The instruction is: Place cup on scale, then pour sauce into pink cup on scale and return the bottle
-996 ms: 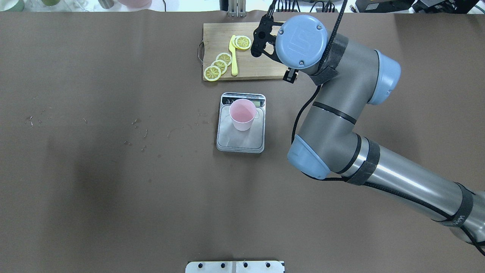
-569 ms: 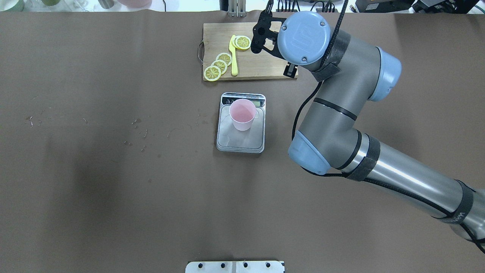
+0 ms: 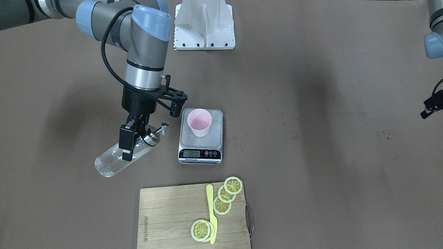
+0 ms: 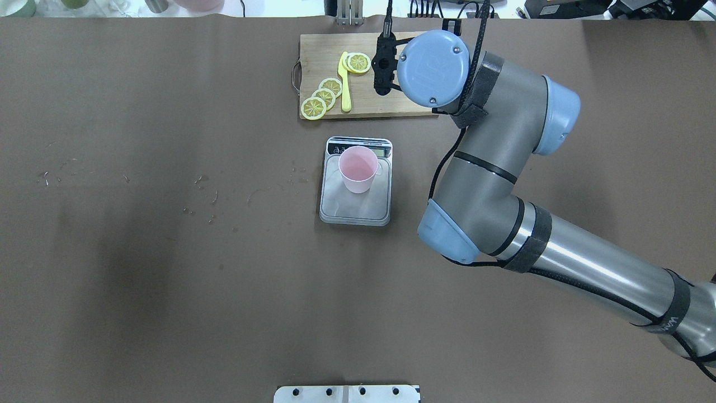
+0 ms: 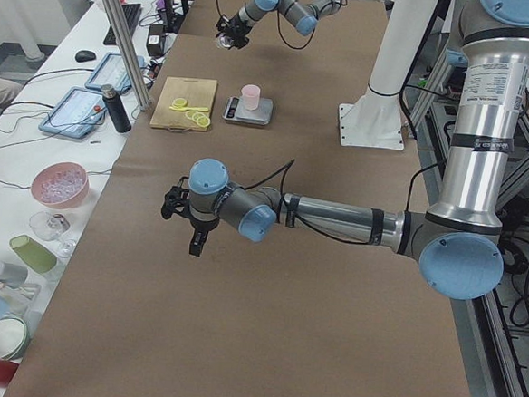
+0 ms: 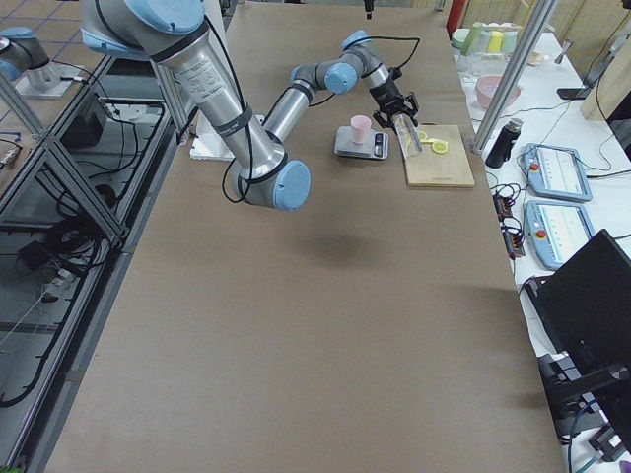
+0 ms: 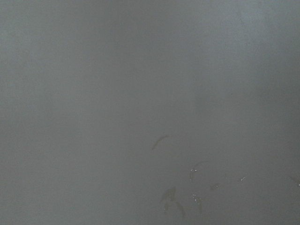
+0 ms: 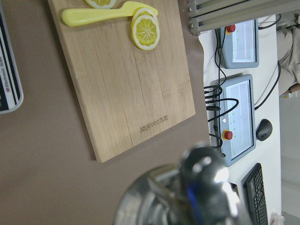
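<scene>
The pale-pink cup (image 3: 199,126) (image 4: 358,168) stands upright on the silver scale (image 3: 200,153) (image 4: 356,211). My right gripper (image 3: 131,147) is shut on the clear glass bottle (image 3: 116,162), held tilted in the air beside the scale. Its metal spout points toward the scale and stays apart from the cup. The sauce is colourless and hard to tell from the glass. Overhead, the right wrist hides the bottle. The right wrist view shows the blurred bottle cap (image 8: 187,197). My left gripper (image 5: 190,225) hovers low over bare table, and I cannot tell its state.
A wooden cutting board (image 4: 386,103) (image 3: 166,214) with lemon slices (image 4: 321,98) and a yellow knife (image 4: 345,84) lies beyond the scale. A white mount plate (image 3: 204,26) sits at the robot's base. Bowls, cups and tablets (image 5: 71,112) stand on the side bench.
The right wrist has turned and shifted slightly left over the cutting board's right end. The cup and scale have not moved.
</scene>
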